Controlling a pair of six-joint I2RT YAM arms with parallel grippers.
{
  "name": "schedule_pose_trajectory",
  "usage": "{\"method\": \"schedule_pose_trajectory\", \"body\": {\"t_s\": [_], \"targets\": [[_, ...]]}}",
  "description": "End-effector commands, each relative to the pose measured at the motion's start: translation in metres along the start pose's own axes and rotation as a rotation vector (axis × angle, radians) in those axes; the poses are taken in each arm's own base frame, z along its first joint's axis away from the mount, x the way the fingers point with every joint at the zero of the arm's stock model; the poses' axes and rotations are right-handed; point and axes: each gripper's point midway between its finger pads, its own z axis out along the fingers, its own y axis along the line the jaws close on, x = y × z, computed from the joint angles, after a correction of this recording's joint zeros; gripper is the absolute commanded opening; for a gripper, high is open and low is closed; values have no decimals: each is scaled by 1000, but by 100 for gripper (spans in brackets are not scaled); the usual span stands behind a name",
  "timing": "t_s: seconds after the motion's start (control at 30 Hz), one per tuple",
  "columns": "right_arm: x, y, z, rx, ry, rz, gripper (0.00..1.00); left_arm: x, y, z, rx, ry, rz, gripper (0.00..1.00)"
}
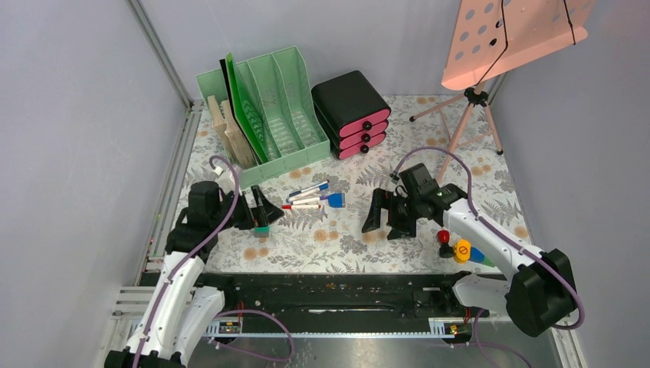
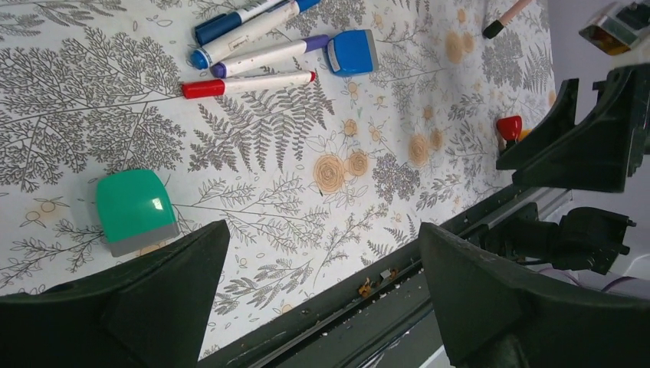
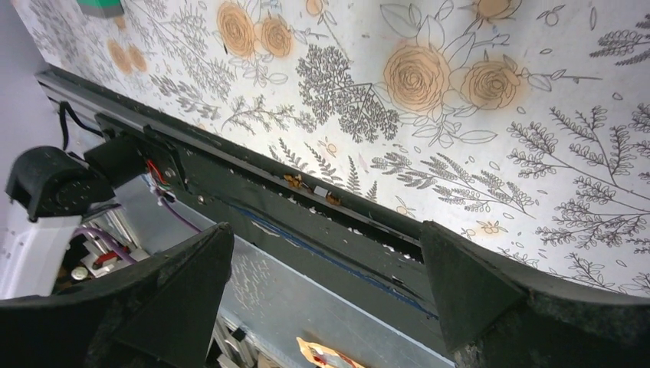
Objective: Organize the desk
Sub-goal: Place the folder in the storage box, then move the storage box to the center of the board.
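- Top view: locate the desk (image 1: 345,241), a large flat rectangular tabletop under a pale cloth printed with grey ferns and orange flowers. See it spanning the middle, with the black rail (image 1: 322,295) along its near edge.
- At the far edge, note the mint-green slotted plastic file rack (image 1: 280,115). Just beside it, to the right, note the black drawer box with three pink fronts (image 1: 351,115).
- In front of the rack, find a cluster of white markers with coloured caps (image 1: 306,195) and a blue block-shaped stamp (image 1: 336,200) lying on the cloth.
- Observe the left gripper (image 1: 263,208) raised over the left part of the desk, jaws apart, with a green block-shaped stamp (image 1: 262,228) on the cloth just beside it.
- Observe the right gripper (image 1: 389,218) right of centre, jaws apart and empty, with small red, yellow and blue objects (image 1: 460,250) near its forearm.
- Left wrist view: confirm jaws spread wide over bare cloth, with nothing between them. See the green block-shaped stamp (image 2: 134,207) outside the gap, just beside one finger; there is no contact.
- Right wrist view: confirm jaws spread wide and empty, above the black rail (image 3: 306,222) at the desk's near edge.
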Motion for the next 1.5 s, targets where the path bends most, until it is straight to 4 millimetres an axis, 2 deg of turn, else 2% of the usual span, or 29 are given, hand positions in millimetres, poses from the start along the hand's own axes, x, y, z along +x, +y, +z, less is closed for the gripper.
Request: {"method": "schedule_pose_trajectory", "body": {"t_s": [0.0,0.13,0.33,0.57,0.7,0.93,1.07,1.2,1.47], "targets": [[-39,19,-9,-62,-84,26,99,-11,-12,0,54,-11,27,98],[-77,23,-15,-88,-130,86,98,-9,-15,-1,60,-8,39,99],[-142,43,-22,-236,-201,167,94,-6,-19,-4,33,-31,81,99],[-206,65,-19,-331,-241,204,92,7,-30,-8,29,-24,138,99],[-239,77,-17,-388,-268,220,88,12,-37,-12,32,-26,176,99],[-296,70,-19,-447,-320,319,76,16,-36,-14,5,-28,184,99],[-319,58,-23,-470,-357,364,64,18,-37,-12,4,-10,186,99],[-333,54,-18,-486,-340,385,54,20,-37,-12,2,-4,191,99],[-348,44,1,-455,-310,398,46,26,-35,-11,-23,19,206,99]]}}
